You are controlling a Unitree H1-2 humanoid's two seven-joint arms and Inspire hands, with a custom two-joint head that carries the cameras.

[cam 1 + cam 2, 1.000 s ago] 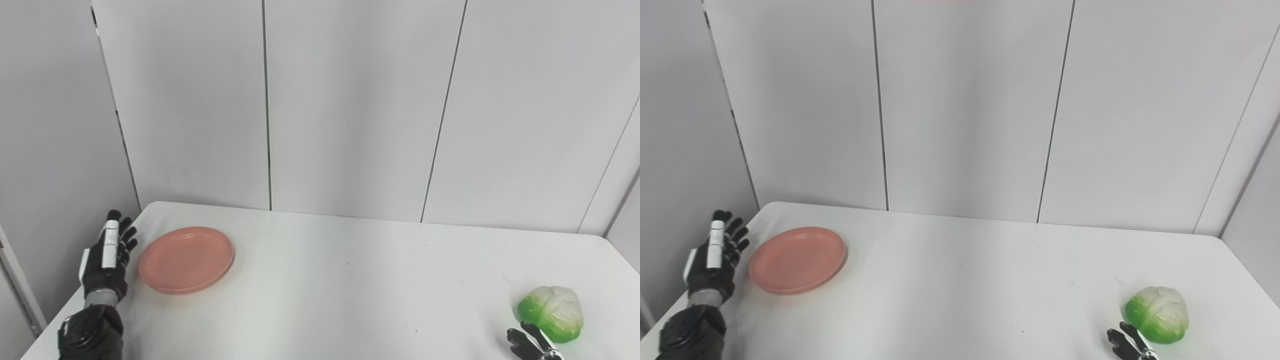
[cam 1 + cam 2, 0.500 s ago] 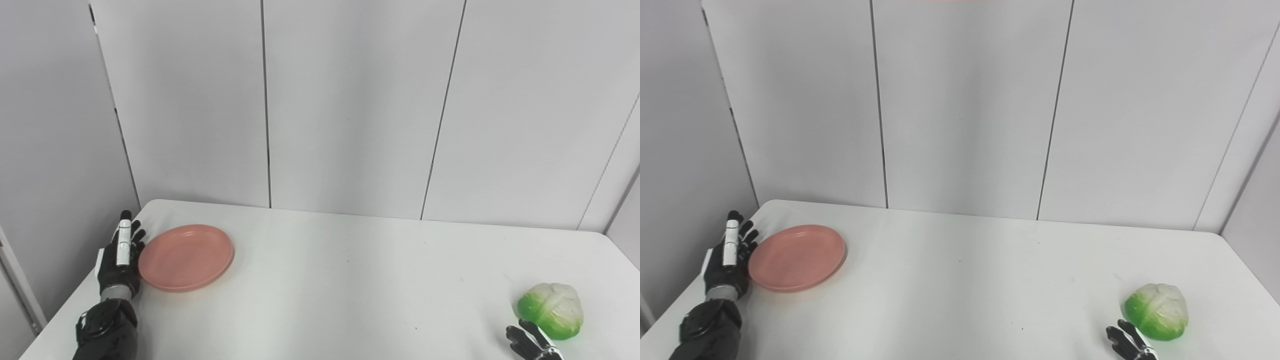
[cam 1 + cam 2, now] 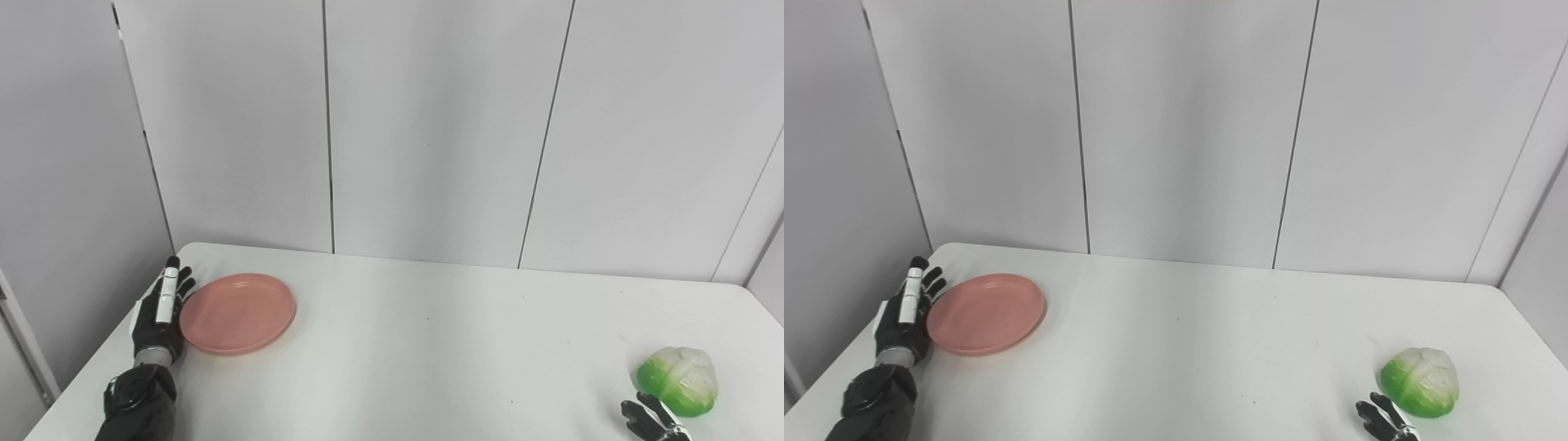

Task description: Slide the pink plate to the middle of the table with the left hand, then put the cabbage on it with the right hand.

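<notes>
A round pink plate [image 3: 237, 313] lies flat on the left part of the white table [image 3: 429, 355]. My left hand [image 3: 162, 312] stands edge-on against the plate's left rim, fingers straight and apart, holding nothing. A green and white cabbage [image 3: 677, 380] sits near the table's front right. Just in front of it and a little to the left, the spread fingertips of my right hand [image 3: 651, 421] poke up from the bottom edge, apart from the cabbage; the palm is out of view.
Grey wall panels [image 3: 429, 122] rise right behind the table's far edge. The table's left edge runs close beside my left hand, and its right edge lies just past the cabbage.
My left hand has moved right and forward onto the plate's left rim, and the plate has slid a little to the right. The cabbage and right hand have stayed put.
</notes>
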